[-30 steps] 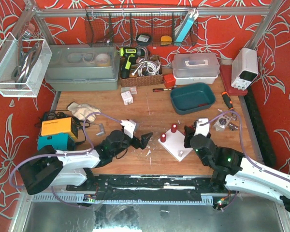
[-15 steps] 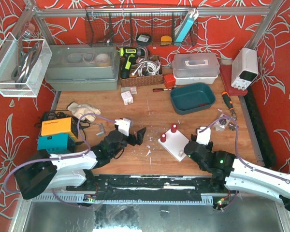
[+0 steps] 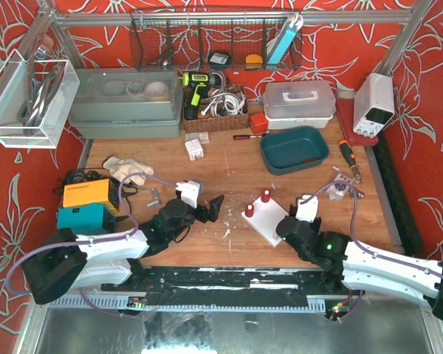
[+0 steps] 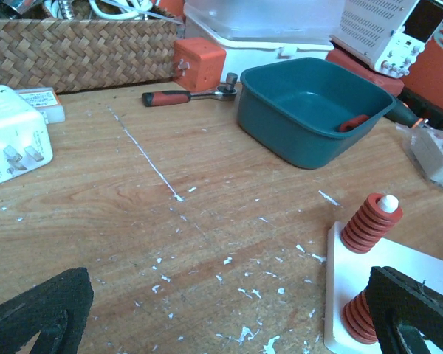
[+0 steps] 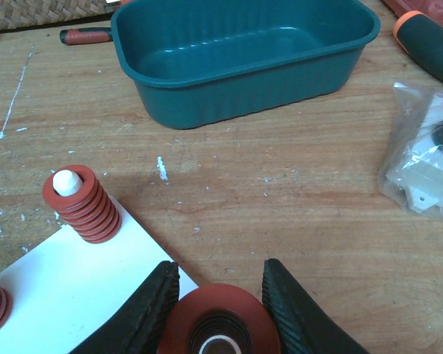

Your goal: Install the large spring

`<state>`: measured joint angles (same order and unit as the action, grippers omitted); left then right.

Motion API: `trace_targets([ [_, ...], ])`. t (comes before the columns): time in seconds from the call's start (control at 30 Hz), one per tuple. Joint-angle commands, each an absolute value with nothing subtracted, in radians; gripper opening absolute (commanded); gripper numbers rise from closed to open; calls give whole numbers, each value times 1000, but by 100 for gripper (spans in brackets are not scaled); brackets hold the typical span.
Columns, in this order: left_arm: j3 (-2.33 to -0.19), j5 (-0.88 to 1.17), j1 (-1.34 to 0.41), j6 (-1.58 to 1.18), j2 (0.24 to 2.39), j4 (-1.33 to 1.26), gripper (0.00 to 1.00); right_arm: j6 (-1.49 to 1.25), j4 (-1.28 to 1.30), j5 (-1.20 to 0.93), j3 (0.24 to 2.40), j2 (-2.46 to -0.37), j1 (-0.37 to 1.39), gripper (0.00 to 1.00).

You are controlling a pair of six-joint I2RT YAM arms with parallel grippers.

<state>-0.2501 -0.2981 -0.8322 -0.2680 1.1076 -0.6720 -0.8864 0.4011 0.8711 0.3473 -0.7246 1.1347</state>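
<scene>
top: high at near edge, looking down on wooden table (image 3: 229, 158) | wrists: low, close, facing forward | all share: teal plastic tub (image 4: 310, 110), white peg board (image 5: 66, 287)

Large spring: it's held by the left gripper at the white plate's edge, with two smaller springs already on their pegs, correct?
Wrong gripper: the right gripper holds the large spring between its fingers, as the right wrist view shows. The rest is right.

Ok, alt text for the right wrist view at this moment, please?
The right gripper holds a large red spring end-on between its fingers, at the corner of a white base plate. A smaller red spring sits on a peg there; a teal tub lies beyond.
</scene>
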Motion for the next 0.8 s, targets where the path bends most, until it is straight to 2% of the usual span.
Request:
trace_targets([
  [0.0, -246, -297, -829, -270, 1096, -684, 100, -884, 327, 934, 324, -742, 1118, 0],
  [0.17, -245, -294, -829, -273, 1097, -685, 100, -907, 299, 911, 311, -782, 1097, 0],
  [0.37, -245, -296, -830, -271, 1098, -686, 100, -941, 282, 878, 304, -819, 1078, 19],
  [0.5, -247, -289, -830, -264, 1104, -685, 100, -951, 300, 871, 311, -817, 1068, 41],
  [0.77, -255, -267, -829, -243, 1119, -678, 100, -894, 413, 816, 411, -759, 1052, 53],
])
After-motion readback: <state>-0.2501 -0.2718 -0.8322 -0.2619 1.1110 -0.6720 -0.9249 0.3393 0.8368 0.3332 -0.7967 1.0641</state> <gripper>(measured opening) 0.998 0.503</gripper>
